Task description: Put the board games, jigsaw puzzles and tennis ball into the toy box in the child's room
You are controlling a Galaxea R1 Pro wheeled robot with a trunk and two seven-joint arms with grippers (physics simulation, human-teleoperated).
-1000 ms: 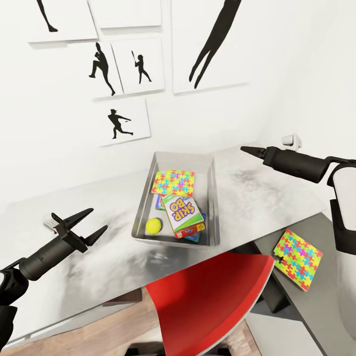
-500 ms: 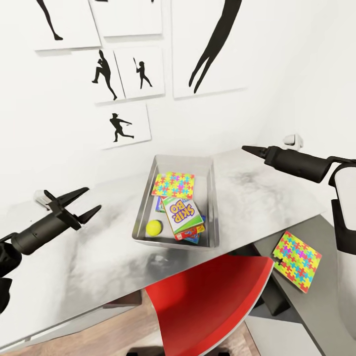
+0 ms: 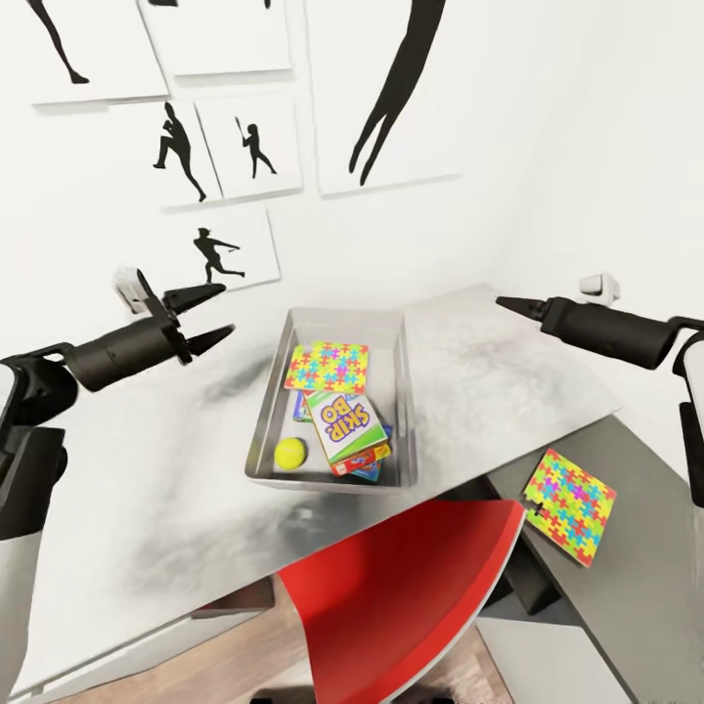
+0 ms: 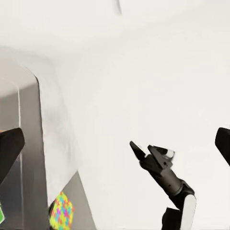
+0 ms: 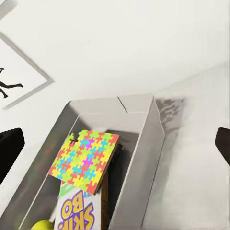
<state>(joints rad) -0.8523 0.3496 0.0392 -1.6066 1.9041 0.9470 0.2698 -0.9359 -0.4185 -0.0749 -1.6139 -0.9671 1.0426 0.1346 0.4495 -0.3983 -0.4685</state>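
At the left of the head view the left gripper hangs above the pale grey table, its two fingers spread and holding nothing. In the middle stands the toy box; inside it lie a tennis ball, a yellow-green Skip-Bo board game stacked on blue-white board games, and a jigsaw puzzle leaning at the far end. A red chair sits in front of the table. A second jigsaw puzzle lies on the lower dark grey section, outside the box. The right gripper hovers over the table's right end; the head view shows a single point, but its wrist view shows both fingers at opposite edges, spread wide
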